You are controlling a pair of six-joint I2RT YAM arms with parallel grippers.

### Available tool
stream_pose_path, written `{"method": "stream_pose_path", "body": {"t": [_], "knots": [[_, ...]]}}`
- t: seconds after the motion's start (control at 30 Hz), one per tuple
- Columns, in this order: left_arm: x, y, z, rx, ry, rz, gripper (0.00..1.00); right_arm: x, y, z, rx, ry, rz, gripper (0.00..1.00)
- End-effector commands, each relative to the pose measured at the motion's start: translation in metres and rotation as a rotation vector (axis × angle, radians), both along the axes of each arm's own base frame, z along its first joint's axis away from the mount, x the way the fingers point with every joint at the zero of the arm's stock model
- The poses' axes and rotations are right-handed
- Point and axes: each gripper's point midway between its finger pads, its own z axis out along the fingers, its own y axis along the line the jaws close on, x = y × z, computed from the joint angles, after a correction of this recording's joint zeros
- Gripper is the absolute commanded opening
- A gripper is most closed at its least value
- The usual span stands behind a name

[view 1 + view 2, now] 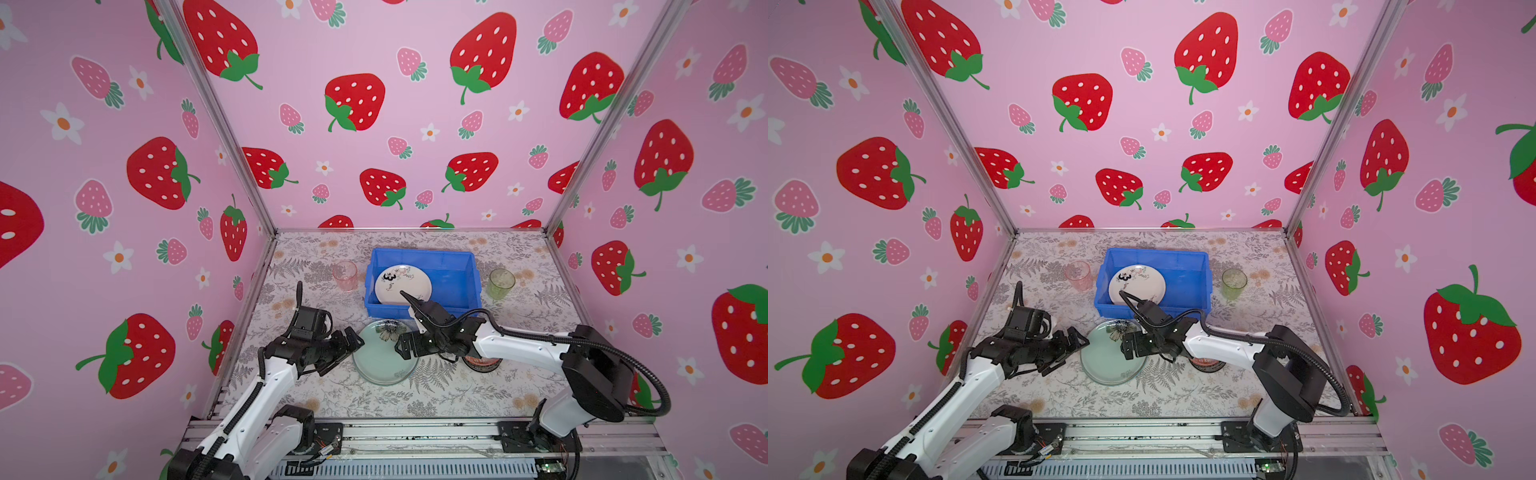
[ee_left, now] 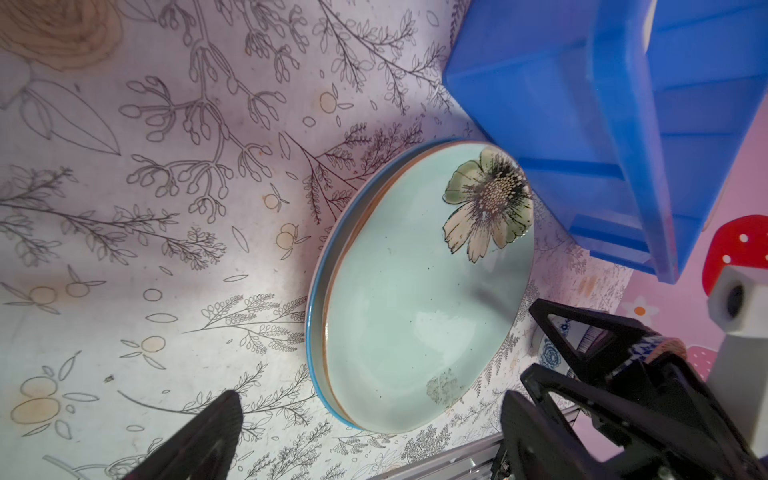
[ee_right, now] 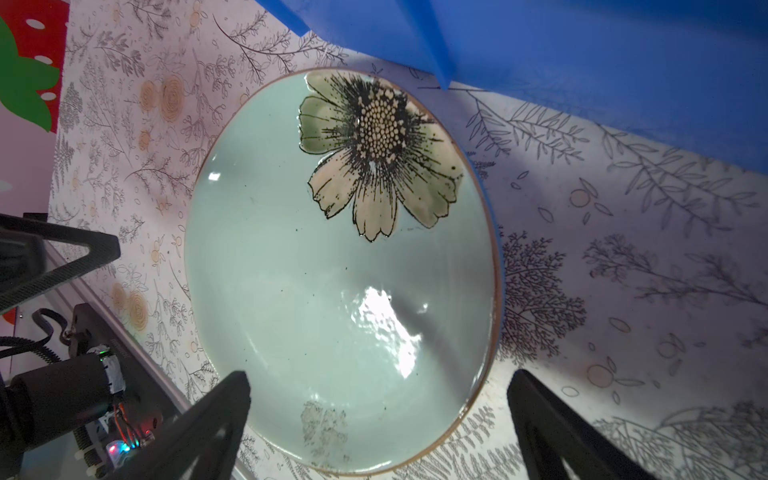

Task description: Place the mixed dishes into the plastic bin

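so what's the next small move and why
Probably lower the right hand to pinch the green plate by its rim: the hand is open and empty, the rim sits between its fingers, and the plate lies outside the bin.
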Motion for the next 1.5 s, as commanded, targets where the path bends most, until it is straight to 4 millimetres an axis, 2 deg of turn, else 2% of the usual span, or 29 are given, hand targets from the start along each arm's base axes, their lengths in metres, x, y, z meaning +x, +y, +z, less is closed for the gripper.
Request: {"method": "stream_pose_path", "body": {"t": [0.0,0.2,0.43,0.83,1.47], "knots": [[0.004,0.001,-0.002,0.006,-0.007,0.024,0.99,0.005,0.004,-0.003,0.001,-0.007,0.003,0.99],[0.002,0.002,-0.009,0.02,0.01,0.009,0.99,0.005,0.009,-0.008,0.01,0.006,0.013,0.99],[0.005,-0.002,-0.017,0.011,0.03,-0.01,0.99,0.007,0.012,-0.005,0.03,-0.002,0.008,0.99],[0.011,-0.007,-0.022,0.002,0.034,-0.032,0.99,0.008,0.022,-0.003,0.051,0.002,0.02,0.99],[0.007,-0.01,-0.029,-0.024,0.05,-0.034,0.99,0.001,0.038,-0.003,0.085,0.015,0.074,0.98]]}}
